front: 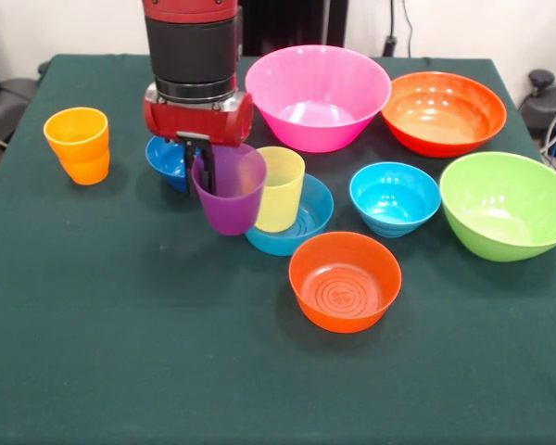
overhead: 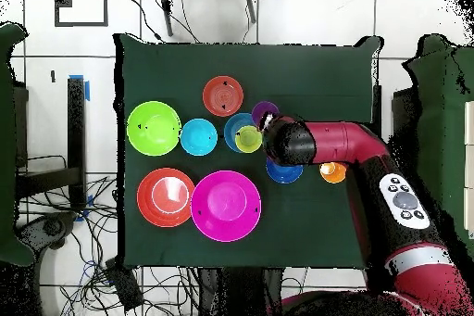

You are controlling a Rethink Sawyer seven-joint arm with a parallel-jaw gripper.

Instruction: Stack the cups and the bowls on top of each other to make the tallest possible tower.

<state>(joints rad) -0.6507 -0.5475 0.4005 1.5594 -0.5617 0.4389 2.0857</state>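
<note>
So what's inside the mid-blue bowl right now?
The yellow cup stands upright in the mid-blue bowl. The purple cup, held by the hand, covers the bowl's left part, so nothing can be seen there.

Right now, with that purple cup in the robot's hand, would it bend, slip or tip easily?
The purple cup looks like thin translucent plastic, so probably light and slightly springy, not fragile. The hand pinches just one wall at the rim, and the glossy, tapered side could let it slip or swing. It already hangs slightly tilted beside the yellow cup.

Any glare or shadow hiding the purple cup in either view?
Front view: the purple cup is evenly lit, only soft highlights on the pink bowl. Overhead view: the arm hides part of the cup; no glare.
</note>
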